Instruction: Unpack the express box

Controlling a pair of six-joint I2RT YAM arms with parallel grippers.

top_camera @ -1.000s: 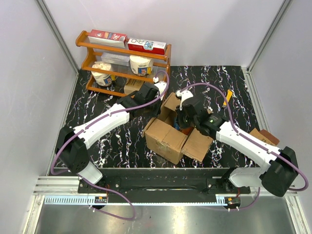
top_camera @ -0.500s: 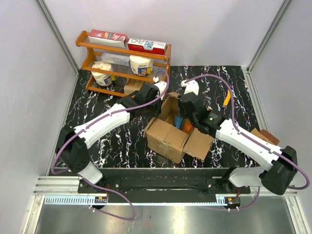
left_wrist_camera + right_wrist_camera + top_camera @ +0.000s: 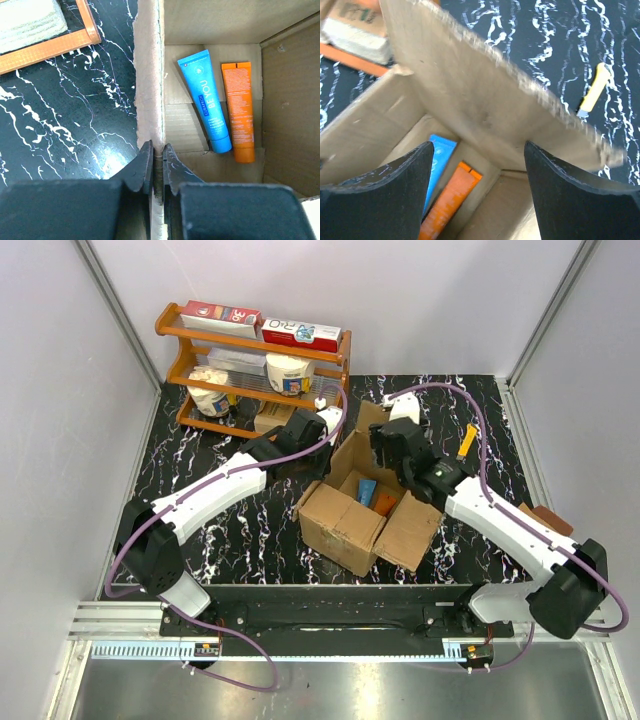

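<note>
We had the left claw (image 3: 156,161) clamped on the left wall of the big brown corrugated cardboard express box (image 3: 343,518): light, stiff-ish, we reckoned. Right claw (image 3: 477,152) gaped empty.

Open express box (image 3: 338,525) on table (image 3: 240,540), blue tube (image 3: 365,487) and orange tube (image 3: 385,504) inside
</note>
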